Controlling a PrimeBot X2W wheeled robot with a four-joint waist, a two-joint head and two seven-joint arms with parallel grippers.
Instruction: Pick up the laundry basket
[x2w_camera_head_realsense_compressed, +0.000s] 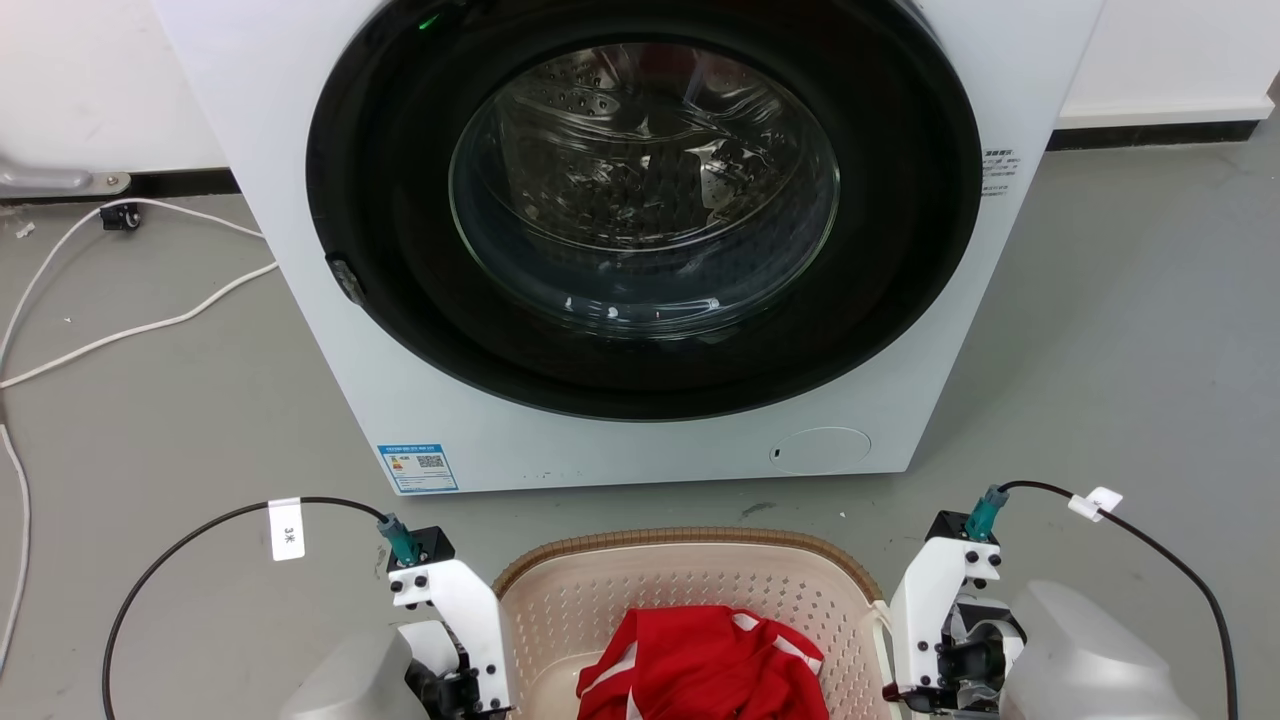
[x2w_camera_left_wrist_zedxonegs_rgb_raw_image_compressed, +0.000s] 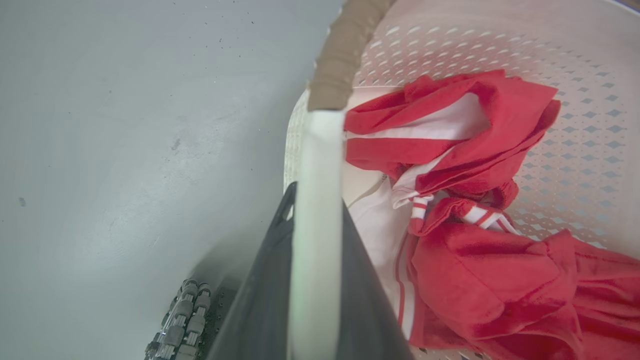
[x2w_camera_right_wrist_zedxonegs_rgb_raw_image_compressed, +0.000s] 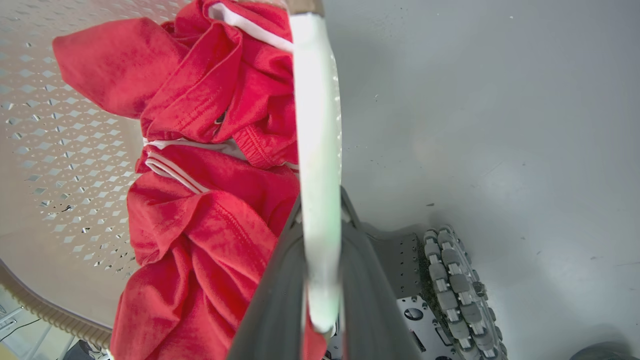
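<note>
Laundry basket (x2w_camera_head_realsense_compressed: 700, 582) (just the one, beige with a brown rim) was low in the head view. It sat right in front of the single white washer (x2w_camera_head_realsense_compressed: 620, 450), between the two arms, near the washer's base but apart from it. Couldn't tell if it was resting on the grey floor (x2w_camera_head_realsense_compressed: 1100, 350) or just off it.

It had two white handles, one per side, and both were pinched. In the left wrist view the left gripper (x2w_camera_left_wrist_zedxonegs_rgb_raw_image_compressed: 316, 200) had its two dark fingers (x2w_camera_left_wrist_zedxonegs_rgb_raw_image_compressed: 265, 280) narrowed onto the left handle (x2w_camera_left_wrist_zedxonegs_rgb_raw_image_compressed: 320, 145), one finger on each side. Same deal opposite: right gripper (x2w_camera_right_wrist_zedxonegs_rgb_raw_image_compressed: 322, 205) squeezed tight on the right handle (x2w_camera_right_wrist_zedxonegs_rgb_raw_image_compressed: 315, 100).

Inside lay a bundle of red clothing (x2w_camera_head_realsense_compressed: 700, 665) with white stripes (how many pieces, no idea, all scrunched up). Washer door was closed, with one round glass window. Two black cables (x2w_camera_head_realsense_compressed: 340, 501) ran off the wrists, one each, with one white tag apiece. One ribbed wheel (x2w_camera_right_wrist_zedxonegs_rgb_raw_image_compressed: 455, 285) showed near the right handle.
</note>
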